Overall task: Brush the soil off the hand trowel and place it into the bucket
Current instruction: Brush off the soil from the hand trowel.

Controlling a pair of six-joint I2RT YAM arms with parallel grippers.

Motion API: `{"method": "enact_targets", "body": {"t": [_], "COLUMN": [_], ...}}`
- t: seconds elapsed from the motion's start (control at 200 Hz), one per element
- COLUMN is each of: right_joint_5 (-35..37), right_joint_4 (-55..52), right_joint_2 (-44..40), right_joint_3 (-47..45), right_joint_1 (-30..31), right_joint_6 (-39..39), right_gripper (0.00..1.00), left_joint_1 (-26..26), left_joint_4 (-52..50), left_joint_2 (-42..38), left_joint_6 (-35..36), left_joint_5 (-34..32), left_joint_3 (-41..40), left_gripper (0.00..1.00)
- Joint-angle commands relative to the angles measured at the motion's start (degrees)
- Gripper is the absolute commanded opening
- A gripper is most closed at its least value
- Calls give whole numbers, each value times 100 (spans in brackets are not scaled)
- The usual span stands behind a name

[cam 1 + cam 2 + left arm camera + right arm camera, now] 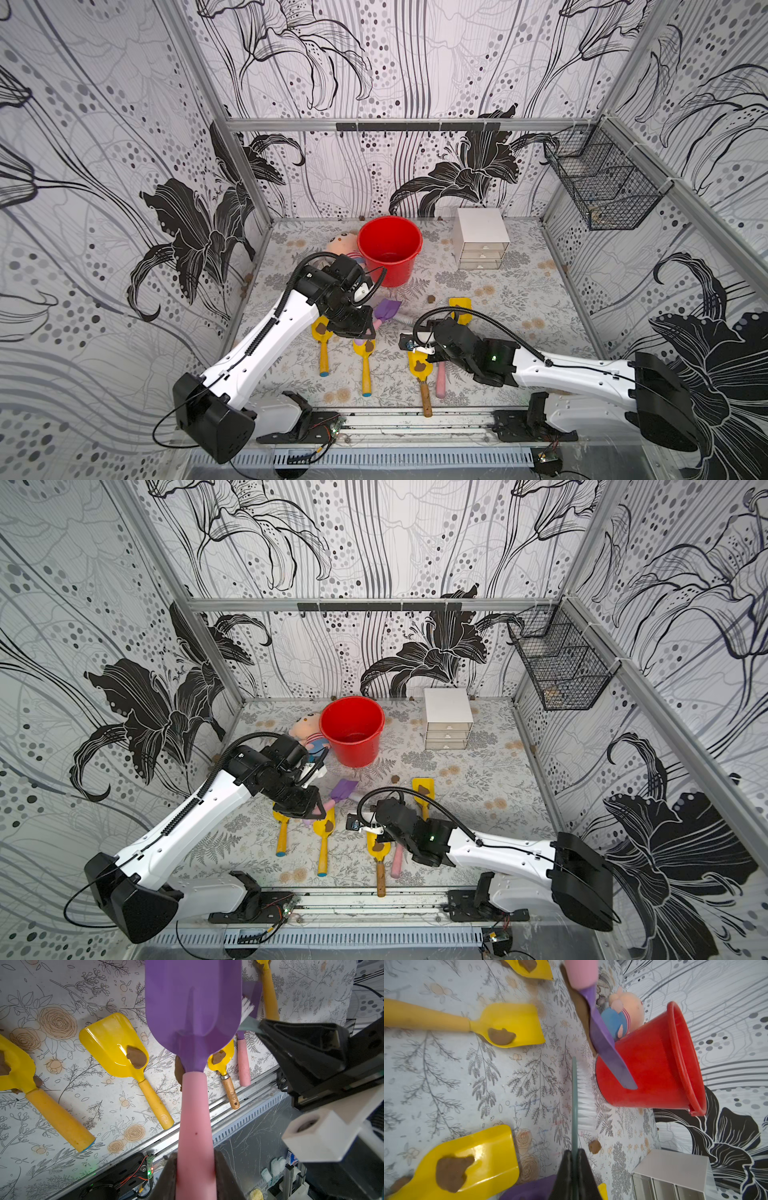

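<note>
Nearest us on the table, a wooden-handled yellow trowel lies with a brown clump on its blade. A spare pink-handled trowel is just to its right, and the yellow trowels to its left also carry clumps, so none of these is cleaned. A little farther in, our left tool is clenched around the pink handle of the purple hand trowel, holding it lifted off the table between the two arms, its blade just on the near side of the bucket. Our right tool is clamped on the thin spine of the brush, whose white bristles face the blade without clearly touching it. A brown patch we take for the soil shows along the blade face turned to the brush, so we judge the brushing unfinished and the drop into the bucket not yet begun. One loose clump sits on the table to the right. Farther back, the red bucket stands upright and looks empty in both top views; a plush toy lies at its left, outside it. To the right, the white drawer box has all three drawers shut, and we cannot see what is inside. In the wire basket on the right wall, something pale is too unclear to name.
</note>
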Motion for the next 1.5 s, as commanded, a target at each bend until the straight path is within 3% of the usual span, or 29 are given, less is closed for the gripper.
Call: {"method": "enact_targets", "body": {"t": [0.0, 0.115, 0.26, 0.451, 0.626, 1.006, 1.192, 1.497], "right_joint_5": [-66, 399, 904, -428, -1027, -362, -228, -783], "right_joint_4": [430, 512, -143, -605, -446, -164, -564, -1003], "right_joint_2": [-127, -161, -255, -873, -1134, -590, -259, -1461], "right_joint_3": [-2, -60, -110, -236, -167, 200, 272, -135], "right_joint_1": [32, -68, -225, 56, 111, 95, 88, 97], "right_joint_6": [-11, 176, 639, 946, 1092, 1303, 1501, 1823], "right_gripper": [0, 0, 0, 0, 0, 0, 0, 0], "left_joint_1": [30, 29, 29, 25, 24, -32, -32, -32], "left_joint_4": [197, 229, 317, 564, 745, 863, 891, 927], "left_joint_2": [-52, -59, -85, -84, -55, -26, -26, 50], "left_joint_6": [119, 128, 80, -64, -133, -131, -122, -103], "left_joint_5": [334, 399, 367, 327, 259, 321, 280, 201], "left_joint_3": [-43, -28, 19, -65, -195, -346, -295, -332], "left_gripper": [0, 0, 0, 0, 0, 0, 0, 0]}}
